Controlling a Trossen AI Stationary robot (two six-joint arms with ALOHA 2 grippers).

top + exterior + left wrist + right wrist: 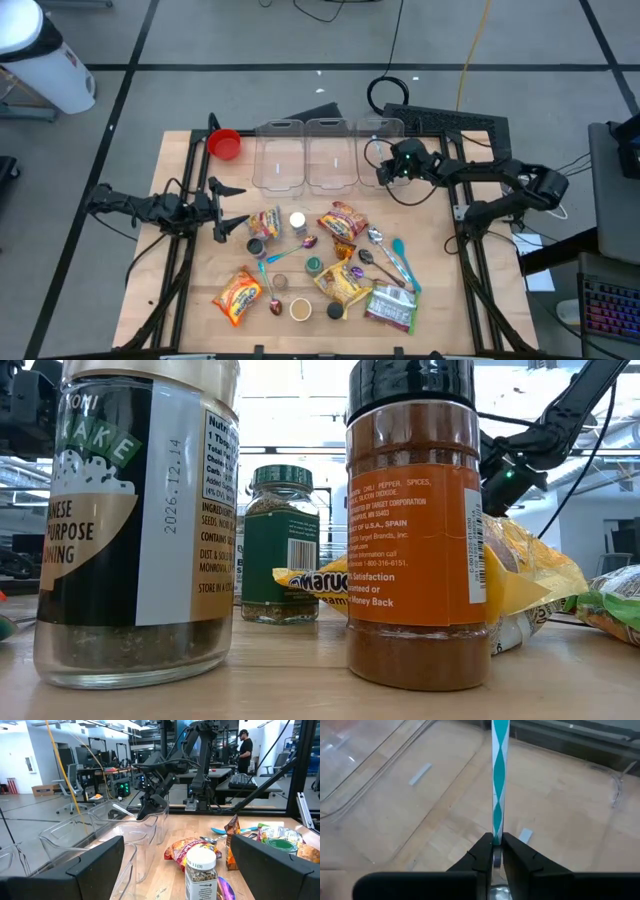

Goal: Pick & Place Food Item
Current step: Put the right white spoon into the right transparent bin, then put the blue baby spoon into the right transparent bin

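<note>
Teal and white, a striped utensil handle (pixel 499 780) is pinched between the fingers of the right gripper (pixel 497 851), which hangs over the rightmost of three clear plastic bins (pixel 380 150) lined along the counter's (pixel 185 290) far edge. Through the bin's clear floor the wood shows beneath the handle. The left gripper (pixel 232 209) waits near the counter's left edge, its fingers spread wide with nothing between them. Food packets (pixel 345 285), spice jars (pixel 297 221) and spoons (pixel 384 255) lie scattered across the counter's middle toward the near edge, and a red bowl (pixel 225 144) sits at the far left corner.
</note>
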